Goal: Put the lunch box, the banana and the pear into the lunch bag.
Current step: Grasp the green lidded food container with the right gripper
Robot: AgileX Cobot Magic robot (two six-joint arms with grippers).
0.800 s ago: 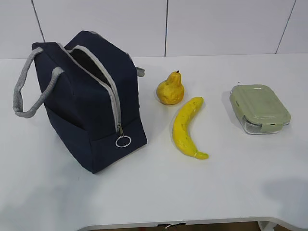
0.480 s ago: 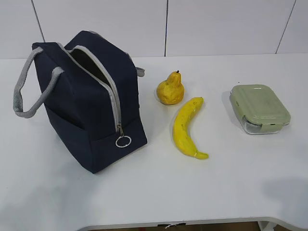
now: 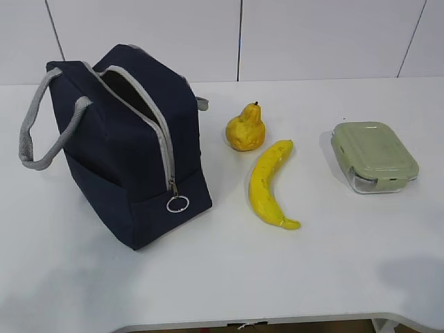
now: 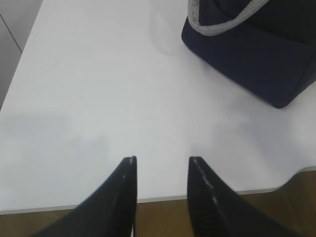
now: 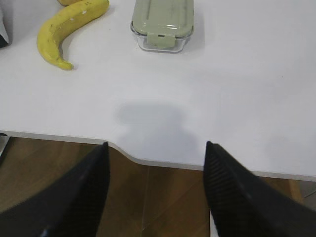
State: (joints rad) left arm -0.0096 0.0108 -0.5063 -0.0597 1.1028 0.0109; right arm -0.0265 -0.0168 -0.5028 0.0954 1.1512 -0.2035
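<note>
A white table [image 3: 229, 277] stands before a pale panelled wall. The lunch bag [image 3: 132, 142], navy with grey webbing handles, stands upright on the left part of the table, its grey zipper undone so the top gapes, the metal ring pull [image 3: 177, 204] hanging at the near end. Just right of it sits the pear [image 3: 245, 127], stem up, and the banana [image 3: 269, 184] lies in front of the pear, its far tip close to the fruit. Well to the right rests the lunch box [image 3: 374, 156], its sage-green lid on.

The left claw [image 4: 160, 168] hovers at the table's near edge, fingers parted and empty, a corner of the bag ahead. The right claw [image 5: 155, 150] hangs past the table's front edge, spread wide and empty, with banana and lunch box beyond it.
</note>
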